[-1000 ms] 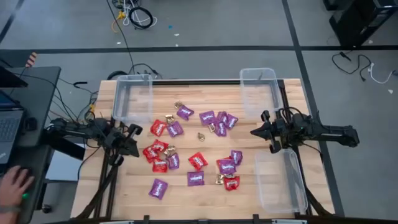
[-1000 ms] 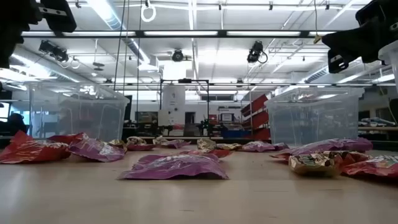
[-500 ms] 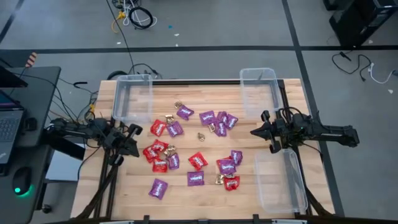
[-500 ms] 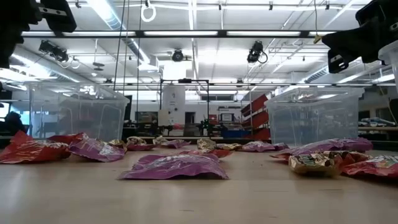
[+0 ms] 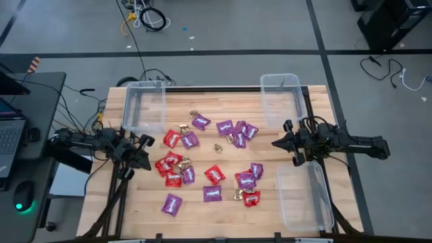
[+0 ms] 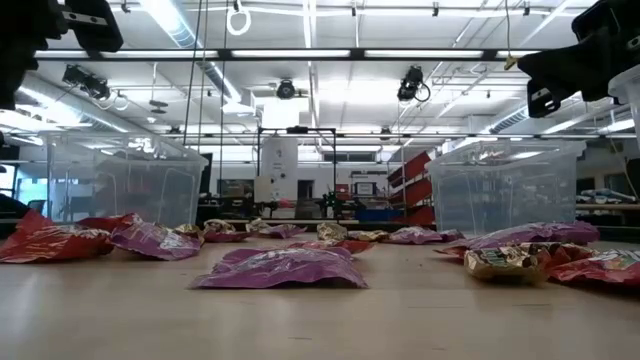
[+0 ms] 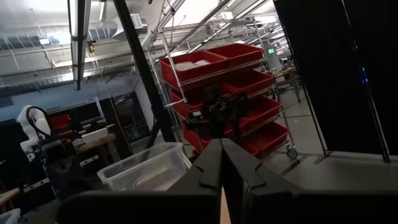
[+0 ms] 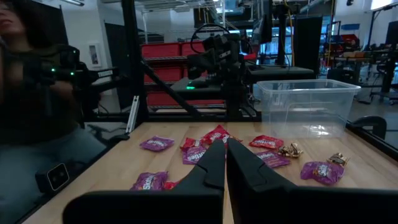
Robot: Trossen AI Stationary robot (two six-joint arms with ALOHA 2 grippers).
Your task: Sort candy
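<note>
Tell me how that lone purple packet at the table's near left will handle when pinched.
The flat purple foil candy packet lies thin and crinkled, so it is probably light and floppy. Its glossy wrapper may slip. Lying flat on the wooden table, it likely slides rather than rolls.

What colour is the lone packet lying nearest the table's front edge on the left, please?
Purple. That lone packet shows best in the high view.

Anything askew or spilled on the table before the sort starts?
Nothing damaged. The candy lies loose mid-table, colours mixed, none in the three clear bins, all empty. The near-right bin sits slightly skewed at the table's edge. Left gripper and right gripper are shut, holding nothing.
</note>
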